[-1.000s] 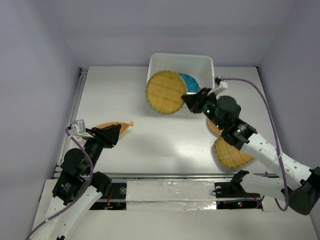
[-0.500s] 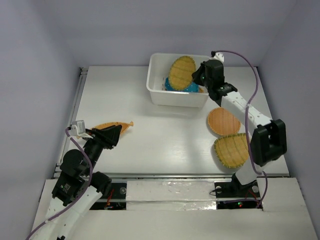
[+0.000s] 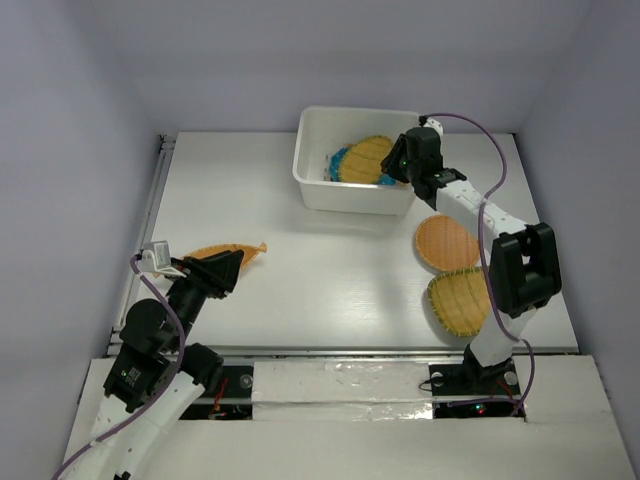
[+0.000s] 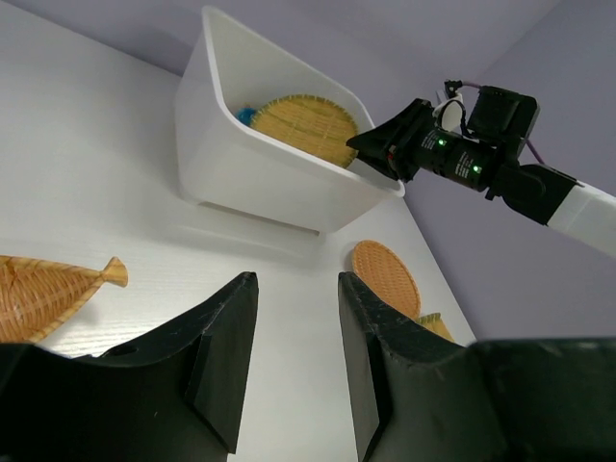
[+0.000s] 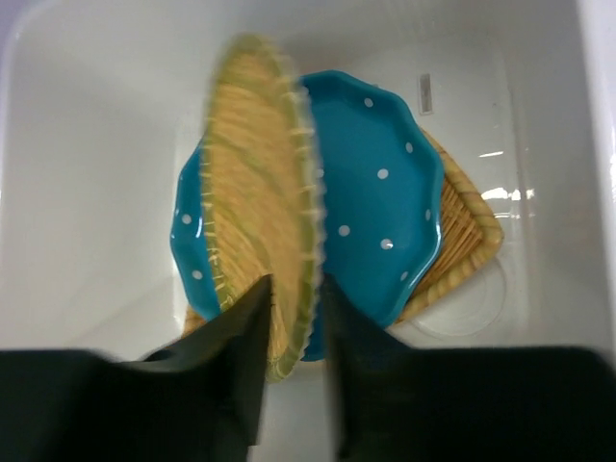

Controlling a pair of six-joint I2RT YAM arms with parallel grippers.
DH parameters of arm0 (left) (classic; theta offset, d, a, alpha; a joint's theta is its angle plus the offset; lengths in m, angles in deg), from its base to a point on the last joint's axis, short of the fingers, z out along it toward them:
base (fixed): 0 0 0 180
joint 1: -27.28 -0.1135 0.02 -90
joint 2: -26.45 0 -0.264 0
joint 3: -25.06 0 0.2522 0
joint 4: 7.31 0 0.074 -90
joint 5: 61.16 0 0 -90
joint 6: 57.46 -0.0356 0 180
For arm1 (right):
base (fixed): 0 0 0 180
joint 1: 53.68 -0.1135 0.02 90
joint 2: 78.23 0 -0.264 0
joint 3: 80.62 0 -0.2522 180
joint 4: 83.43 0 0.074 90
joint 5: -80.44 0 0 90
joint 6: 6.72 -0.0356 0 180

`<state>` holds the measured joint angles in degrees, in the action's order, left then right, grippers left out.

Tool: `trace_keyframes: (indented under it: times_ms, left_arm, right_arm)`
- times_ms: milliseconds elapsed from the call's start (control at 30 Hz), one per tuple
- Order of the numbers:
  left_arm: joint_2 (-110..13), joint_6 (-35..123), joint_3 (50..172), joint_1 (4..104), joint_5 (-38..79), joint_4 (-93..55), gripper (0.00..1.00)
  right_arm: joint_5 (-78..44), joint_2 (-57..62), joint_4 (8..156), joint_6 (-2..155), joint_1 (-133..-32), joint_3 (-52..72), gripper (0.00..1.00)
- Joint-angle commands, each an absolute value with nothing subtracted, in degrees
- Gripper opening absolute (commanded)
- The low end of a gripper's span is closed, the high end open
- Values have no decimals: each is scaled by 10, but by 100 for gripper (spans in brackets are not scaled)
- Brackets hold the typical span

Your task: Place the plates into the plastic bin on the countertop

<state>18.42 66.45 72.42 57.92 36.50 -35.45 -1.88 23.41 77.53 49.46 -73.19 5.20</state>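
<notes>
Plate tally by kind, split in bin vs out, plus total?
Teal dotted plate: 1, in the white bin
Woven plates in the bin: 2, the round woven plate and the woven plate under the teal
Woven plates on the countertop: 3, the orange oval plate, the yellow woven plate and the fish-shaped plate
Total: 6 plates

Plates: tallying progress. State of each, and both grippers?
round yellow plate: tilted in bin
teal plate: lying in bin
lowest plate: under teal plate
orange plate: on table
oblong plate: on table
fan plate: on table
left gripper: open
right gripper: astride yellow plate, grip unclear
</notes>
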Motion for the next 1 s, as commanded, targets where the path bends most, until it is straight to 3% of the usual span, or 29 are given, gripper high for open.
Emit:
trace_keyframes:
  times_ms: [0, 133, 400, 467, 500, 533, 600, 633, 667, 900, 967]
  left_arm:
    - [196, 662, 722, 577, 368, -327, 36]
    - [195, 663, 722, 577, 370, -328, 36]
    - [194, 664, 722, 577, 373, -328, 36]
    - [194, 664, 722, 577, 373, -328, 36]
    - [194, 665, 722, 577, 373, -328, 36]
    - [194, 665, 722, 572, 373, -328, 36]
    - [195, 664, 722, 572, 372, -328, 26]
    - [195, 663, 722, 572, 370, -327, 17]
    - [195, 663, 722, 566, 370, -326, 0]
    - [213, 667, 723, 566, 393, -334, 0]
    - [217, 670, 723, 566, 399, -336, 0]
  right_arm:
    - [-18, 218, 804, 484, -734, 61, 38]
    - [4, 203, 794, 497, -728, 60, 59]
    - [39, 118, 768, 534, -728, 59, 71]
    - [8, 71, 788, 537, -728, 77, 63]
    - [-9, 56, 805, 537, -728, 97, 50]
    - [-29, 44, 810, 536, -749, 105, 19]
    - [-34, 21, 822, 539, -784, 119, 0]
    - [-29, 19, 822, 540, -830, 129, 0]
    - [-26, 19, 822, 538, -855, 135, 0]
    - [-52, 79, 937, 461, -1024, 204, 0]
    - [-52, 124, 952, 456, -1054, 201, 13]
